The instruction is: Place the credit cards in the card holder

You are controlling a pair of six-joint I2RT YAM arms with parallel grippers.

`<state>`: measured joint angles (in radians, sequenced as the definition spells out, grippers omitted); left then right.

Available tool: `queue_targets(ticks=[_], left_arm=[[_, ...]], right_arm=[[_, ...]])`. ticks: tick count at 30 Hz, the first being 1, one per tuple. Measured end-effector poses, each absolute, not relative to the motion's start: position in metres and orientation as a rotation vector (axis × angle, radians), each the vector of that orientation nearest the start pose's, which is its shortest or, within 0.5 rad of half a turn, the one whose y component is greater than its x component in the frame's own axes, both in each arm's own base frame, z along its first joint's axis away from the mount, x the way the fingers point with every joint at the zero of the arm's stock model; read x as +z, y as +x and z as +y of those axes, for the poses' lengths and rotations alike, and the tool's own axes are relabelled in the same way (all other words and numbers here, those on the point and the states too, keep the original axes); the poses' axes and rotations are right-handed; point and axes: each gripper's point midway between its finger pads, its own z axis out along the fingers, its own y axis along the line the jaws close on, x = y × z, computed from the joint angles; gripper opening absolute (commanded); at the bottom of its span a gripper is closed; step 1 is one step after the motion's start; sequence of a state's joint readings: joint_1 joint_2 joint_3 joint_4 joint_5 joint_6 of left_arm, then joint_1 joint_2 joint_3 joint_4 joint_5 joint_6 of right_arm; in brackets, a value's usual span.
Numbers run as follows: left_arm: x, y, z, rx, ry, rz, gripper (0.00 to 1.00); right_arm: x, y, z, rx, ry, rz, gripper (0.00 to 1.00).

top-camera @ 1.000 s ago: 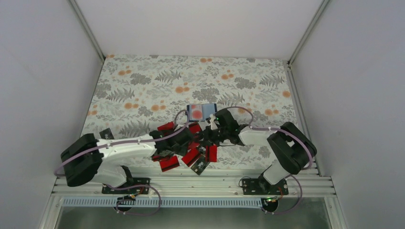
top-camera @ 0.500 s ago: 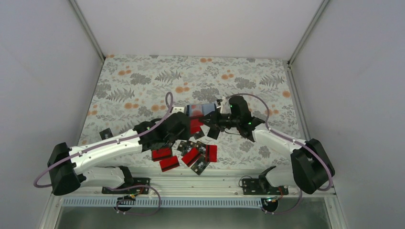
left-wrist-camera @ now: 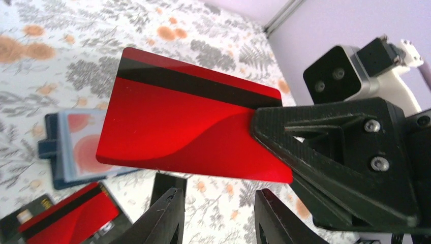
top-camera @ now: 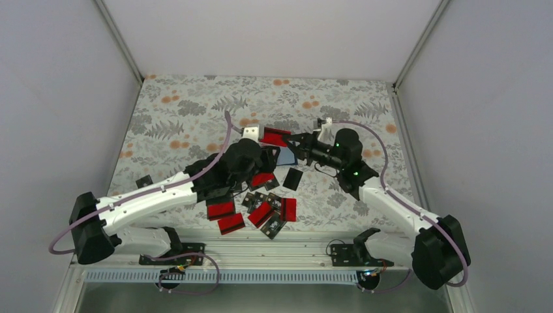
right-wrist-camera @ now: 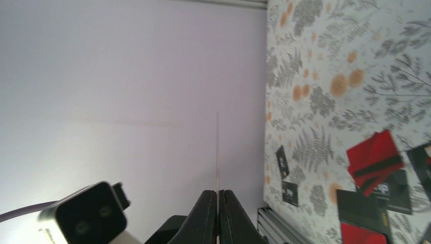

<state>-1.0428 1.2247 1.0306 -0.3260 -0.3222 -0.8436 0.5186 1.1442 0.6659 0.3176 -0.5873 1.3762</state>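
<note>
Credit cards (top-camera: pixel 261 208), flat, red with black bands or black, litter the floral tablecloth (top-camera: pixel 195 104) from above; the right gripper (top-camera: pixel 295 139) pinches 1 glossy red card (top-camera: pixel 276 138) aloft by the open navy folding card holder (top-camera: pixel 287 156). Left wrist: the left gripper (left-wrist-camera: pixel 217 203) gapes empty beneath it. Right wrist: card edge-on between shut fingers (right-wrist-camera: pixel 206 218).

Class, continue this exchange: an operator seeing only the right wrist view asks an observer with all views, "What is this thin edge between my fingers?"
Observer: A red card with a black band; the right gripper pinches one end.
Operator: Where is the card holder?
Observer: The card holder lies open on the table, a pale red-blotted card inside.
Operator: And the left gripper?
Observer: The left gripper is open, holding nothing.
</note>
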Motion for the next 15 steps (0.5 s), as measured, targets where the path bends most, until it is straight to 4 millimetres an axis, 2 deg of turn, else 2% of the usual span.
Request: queue_targets(ticks=[8,15], left_arm=[[0.28,0.264,-0.327,-0.913,-0.003,2.04,0.36],[0.304,0.273,-0.334,-1.044,-0.019,1.927,0.38]], right_arm=[[0.29,0.282,0.248,1.843,0.436,1.917,0.04],[0.298,0.282,0.238,1.878,0.467,1.841,0.04]])
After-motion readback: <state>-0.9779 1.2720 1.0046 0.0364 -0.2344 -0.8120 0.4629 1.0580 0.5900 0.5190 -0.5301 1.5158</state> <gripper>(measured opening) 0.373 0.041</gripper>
